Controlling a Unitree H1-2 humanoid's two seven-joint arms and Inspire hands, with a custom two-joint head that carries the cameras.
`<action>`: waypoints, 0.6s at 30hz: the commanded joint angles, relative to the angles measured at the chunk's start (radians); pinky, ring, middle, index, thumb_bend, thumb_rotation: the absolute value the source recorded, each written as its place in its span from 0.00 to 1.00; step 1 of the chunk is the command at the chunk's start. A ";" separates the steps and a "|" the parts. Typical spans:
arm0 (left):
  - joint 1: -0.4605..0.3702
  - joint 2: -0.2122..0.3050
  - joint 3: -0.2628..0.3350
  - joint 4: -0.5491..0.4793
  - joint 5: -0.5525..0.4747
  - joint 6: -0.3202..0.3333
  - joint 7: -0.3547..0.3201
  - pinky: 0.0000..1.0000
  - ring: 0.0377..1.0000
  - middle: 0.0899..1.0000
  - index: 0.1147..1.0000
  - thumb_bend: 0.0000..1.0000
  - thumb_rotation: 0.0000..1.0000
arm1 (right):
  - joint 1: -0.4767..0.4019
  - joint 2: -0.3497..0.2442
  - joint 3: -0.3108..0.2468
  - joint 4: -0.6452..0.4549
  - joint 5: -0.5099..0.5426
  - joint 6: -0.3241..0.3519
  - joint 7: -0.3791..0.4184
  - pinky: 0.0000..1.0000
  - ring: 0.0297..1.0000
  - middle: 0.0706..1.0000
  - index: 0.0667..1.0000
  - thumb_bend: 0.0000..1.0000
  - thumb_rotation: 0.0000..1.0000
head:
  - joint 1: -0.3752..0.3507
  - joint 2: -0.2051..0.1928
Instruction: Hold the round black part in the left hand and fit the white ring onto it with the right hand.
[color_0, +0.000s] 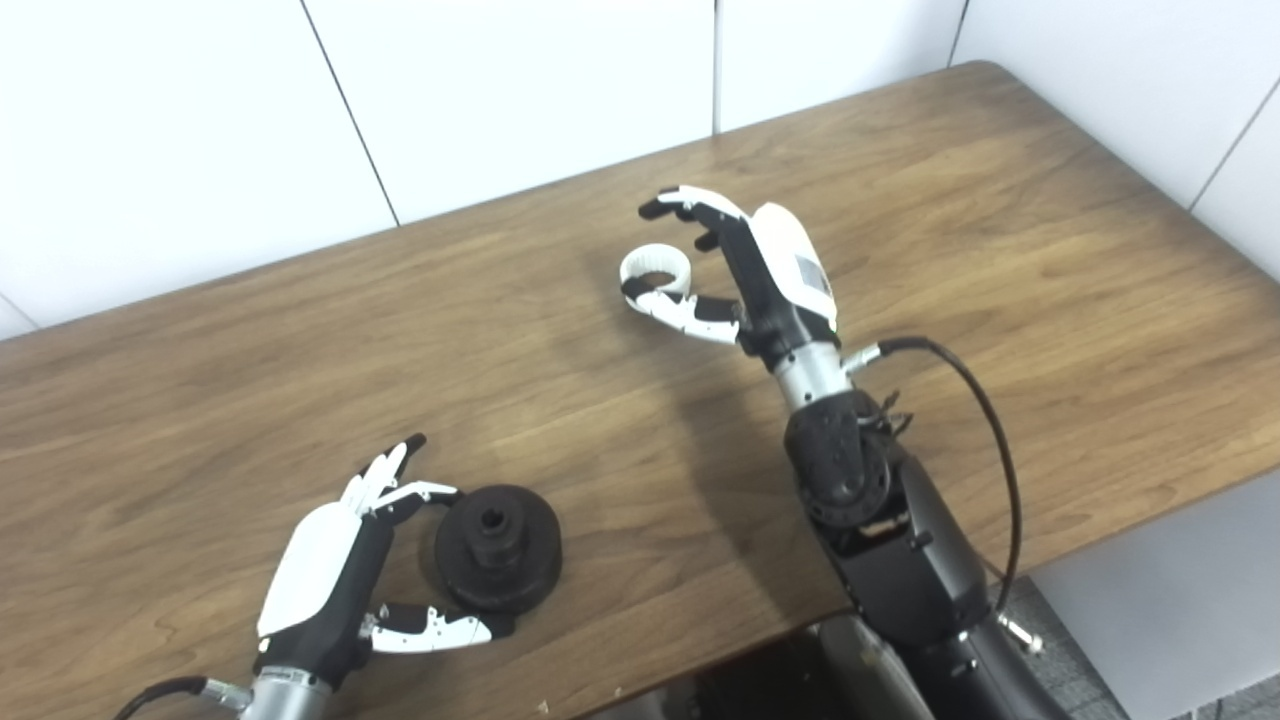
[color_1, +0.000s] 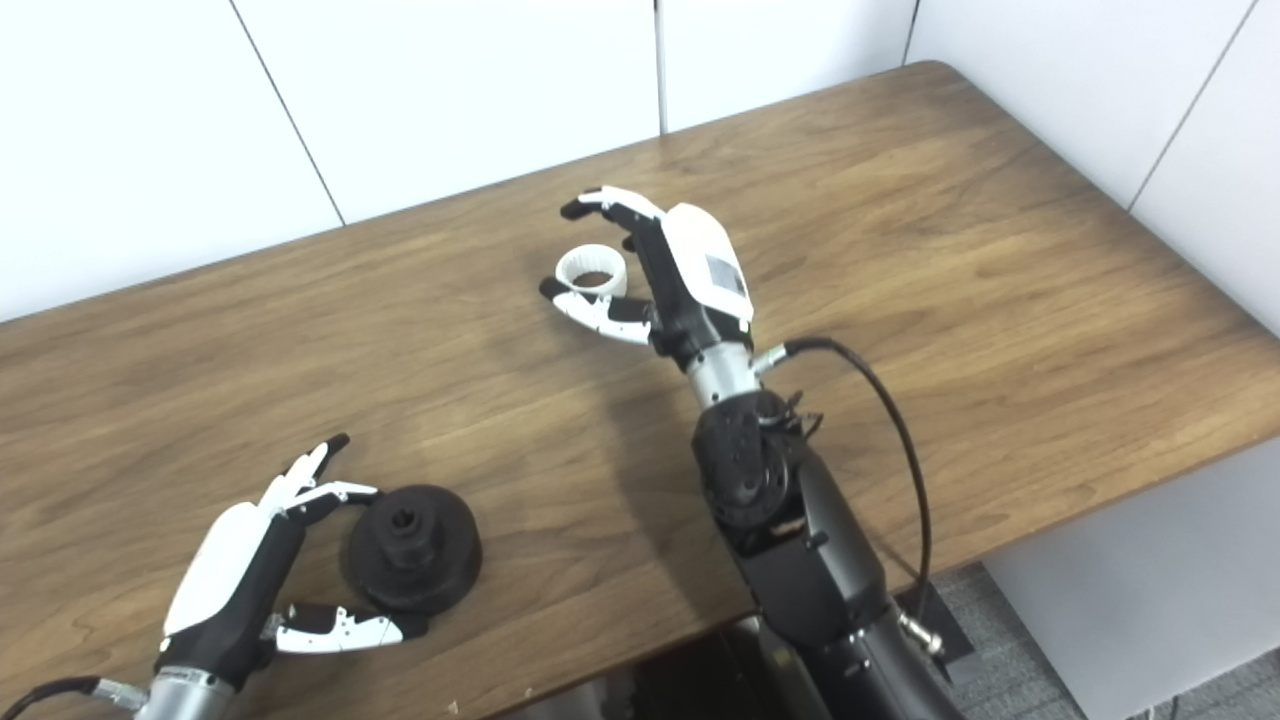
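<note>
The round black part (color_0: 498, 548) lies flat on the wooden table (color_0: 1000, 250) near its front left edge, its stepped hub and centre hole facing up. My left hand (color_0: 335, 572) rests just left of it. The fingers and thumb are spread on either side of its rim, and I cannot tell whether they touch it. The white ring (color_0: 655, 268) sits on the table toward the back middle. My right hand (color_0: 765, 272) is part open above it. The thumb is above the ring's near side, and the fingers arch above and beyond it without closing.
White wall panels (color_0: 500, 90) run close behind the table's far edge. The table's rounded right corner (color_0: 985, 68) and front edge are in view, with floor below at the right. A black cable (color_0: 990, 420) loops off my right forearm.
</note>
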 joint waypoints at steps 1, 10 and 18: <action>-0.023 0.000 -0.002 -0.017 0.023 -0.013 0.006 1.00 1.00 1.00 0.58 1.00 0.33 | -0.065 -0.018 -0.007 -0.037 -0.012 0.005 0.009 0.65 0.81 0.83 0.73 0.62 0.41 | 0.002 0.002; -0.029 -0.005 -0.017 -0.022 0.077 0.014 -0.031 1.00 1.00 1.00 0.63 1.00 0.36 | -0.125 -0.058 -0.003 -0.020 -0.015 0.031 0.045 0.61 0.78 0.81 0.73 0.64 0.44 | 0.012 -0.004; -0.032 -0.011 -0.021 -0.025 0.097 0.021 -0.044 1.00 1.00 1.00 0.64 1.00 0.35 | -0.171 -0.118 0.028 0.022 -0.038 0.088 0.147 0.63 0.82 0.87 0.80 0.71 0.56 | 0.018 -0.006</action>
